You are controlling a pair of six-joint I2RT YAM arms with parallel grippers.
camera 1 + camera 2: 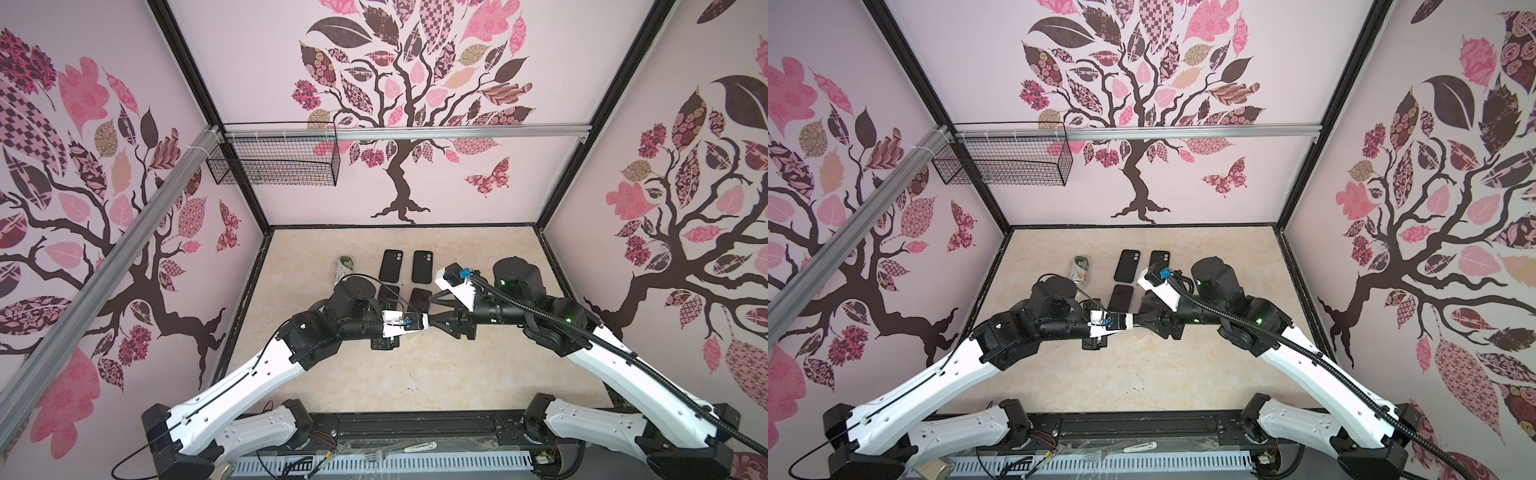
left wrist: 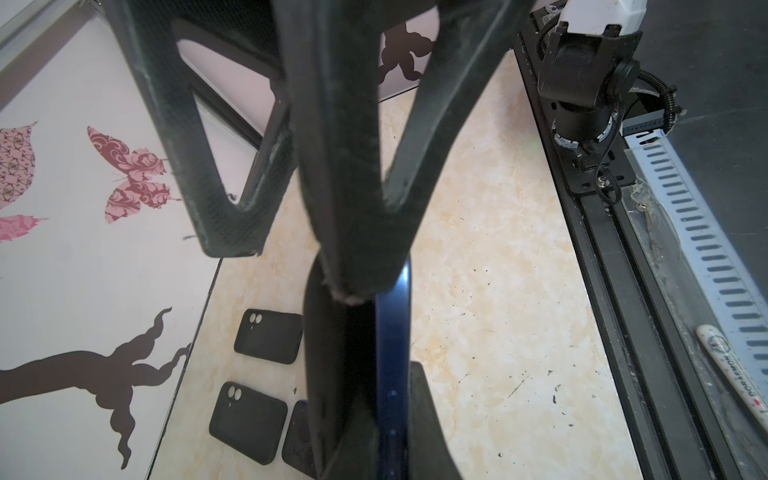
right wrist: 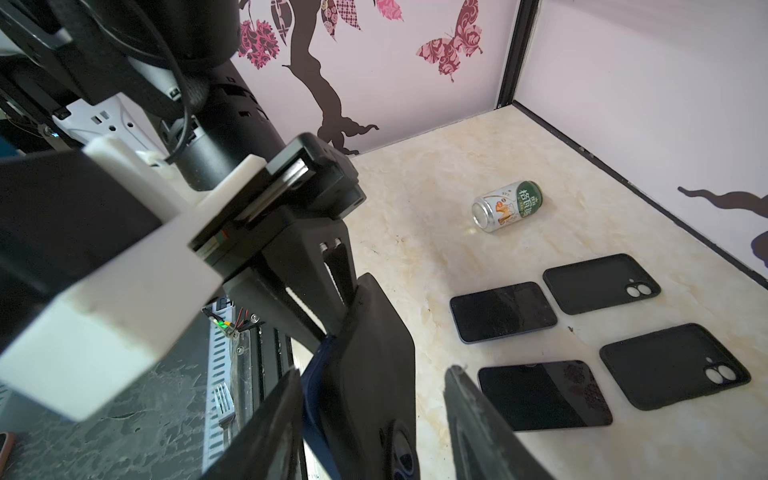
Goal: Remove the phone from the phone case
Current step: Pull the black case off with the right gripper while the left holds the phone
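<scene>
A dark blue phone [image 2: 392,365] in a black phone case [image 2: 336,374] is held on edge above the table's middle. My left gripper [image 2: 386,440] is shut on it. In the right wrist view the case [image 3: 374,353] shows its back and camera hole, with the phone's blue rim [image 3: 316,386] peeking out beside it. My right gripper [image 3: 370,419] is open round this end. One finger [image 3: 266,424] lies against the blue rim. Its other finger [image 3: 478,419] stands apart from the case's back. In both top views the left gripper [image 1: 413,323] [image 1: 1136,322] and right gripper [image 1: 441,311] [image 1: 1144,312] meet tip to tip.
Two empty black cases [image 1: 391,266] [image 1: 422,266] and two bare phones [image 1: 388,296] [image 1: 419,300] lie flat behind the grippers. A drink can [image 1: 343,269] lies on its side to the left. A wire basket [image 1: 274,162] hangs on the back rail.
</scene>
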